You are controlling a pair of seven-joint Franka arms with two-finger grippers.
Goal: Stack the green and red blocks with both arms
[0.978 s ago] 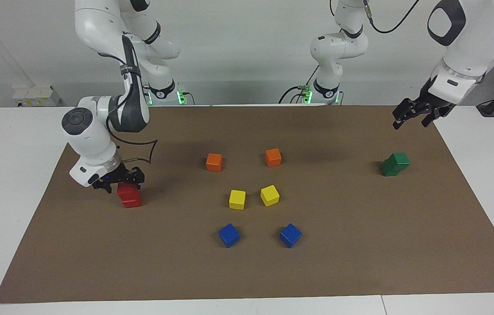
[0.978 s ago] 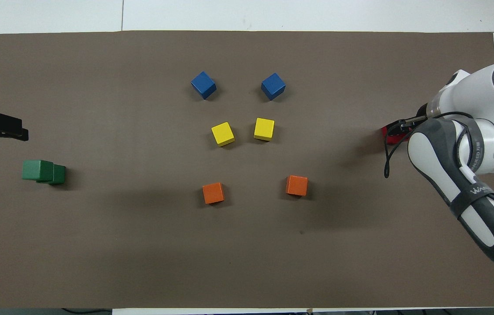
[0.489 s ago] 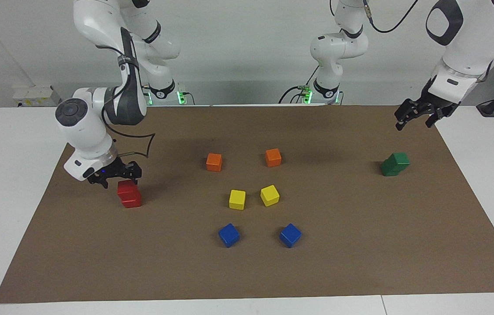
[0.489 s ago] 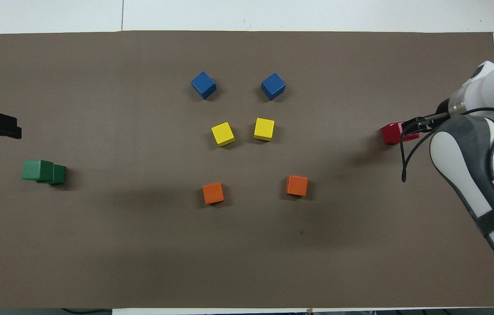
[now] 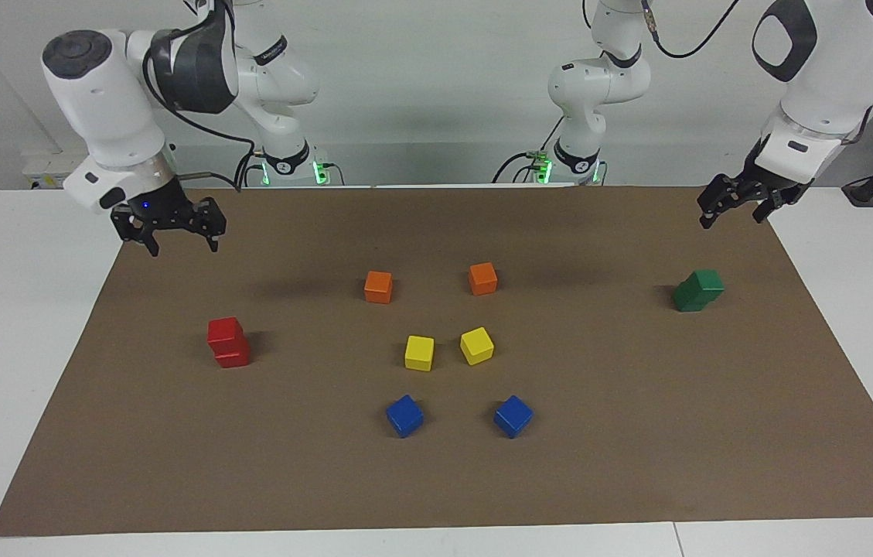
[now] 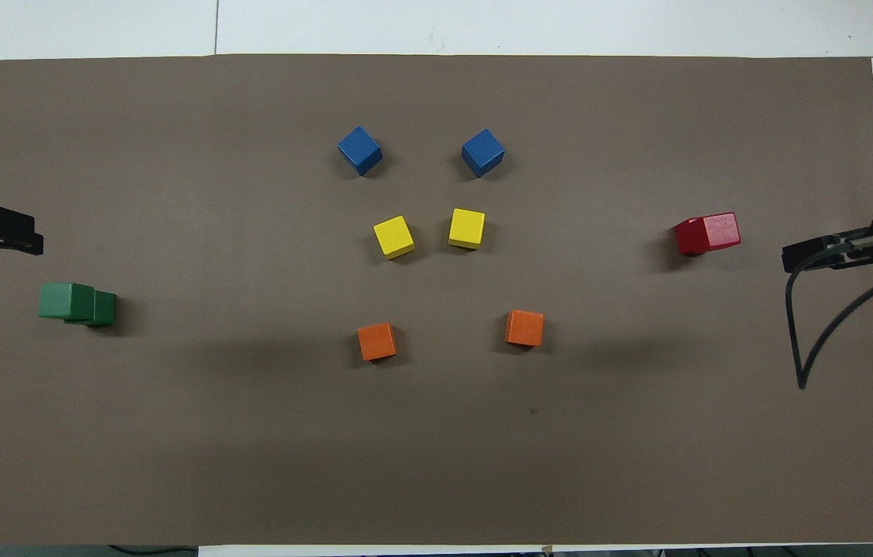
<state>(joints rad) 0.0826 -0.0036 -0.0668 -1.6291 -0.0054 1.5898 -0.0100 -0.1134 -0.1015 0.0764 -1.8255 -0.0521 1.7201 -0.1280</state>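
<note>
Red blocks (image 5: 228,342), green blocks (image 5: 698,290), and orange, yellow, blue cubes are seen on brown mat (image 5: 637,433).

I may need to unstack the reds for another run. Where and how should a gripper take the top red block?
Probably grip the top red block by two opposite flat side faces, coming straight down from above. It sits slightly offset on the lower red block, with its top and sides exposed and nothing beside it. The open right gripper hangs raised, clear of the stack.
</note>
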